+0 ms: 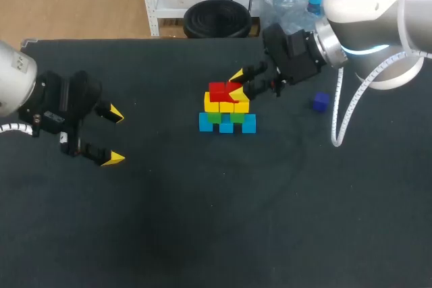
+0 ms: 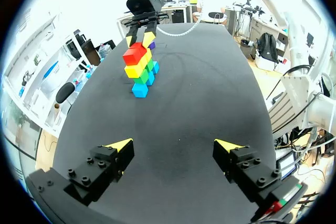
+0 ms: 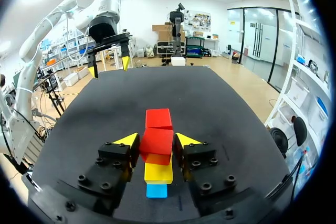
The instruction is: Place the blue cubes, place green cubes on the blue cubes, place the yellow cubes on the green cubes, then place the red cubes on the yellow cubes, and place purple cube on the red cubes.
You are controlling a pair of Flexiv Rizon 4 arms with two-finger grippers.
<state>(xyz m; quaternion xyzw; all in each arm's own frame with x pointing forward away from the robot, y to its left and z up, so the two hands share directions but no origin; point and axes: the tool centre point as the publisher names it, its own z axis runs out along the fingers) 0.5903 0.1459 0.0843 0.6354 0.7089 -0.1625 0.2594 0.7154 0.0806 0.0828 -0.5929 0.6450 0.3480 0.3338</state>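
Note:
A cube stack stands mid-table: blue cubes [image 1: 227,125] at the bottom, then green cubes [image 1: 223,117], then yellow cubes [image 1: 226,106]. Two red cubes are on top. My right gripper [image 1: 236,83] is opening around the nearer red cube [image 3: 156,141], which rests on the yellow layer. The other red cube [image 3: 158,118] sits just ahead of it. The purple cube [image 1: 320,102] lies alone on the table, right of the stack, below my right arm. My left gripper [image 1: 113,136] hangs open and empty far to the left of the stack.
The table is a black mat [image 1: 216,220]. The stack and the purple cube are the only objects on it. Wide bare mat lies between my left gripper [image 2: 176,150] and the stack [image 2: 140,74].

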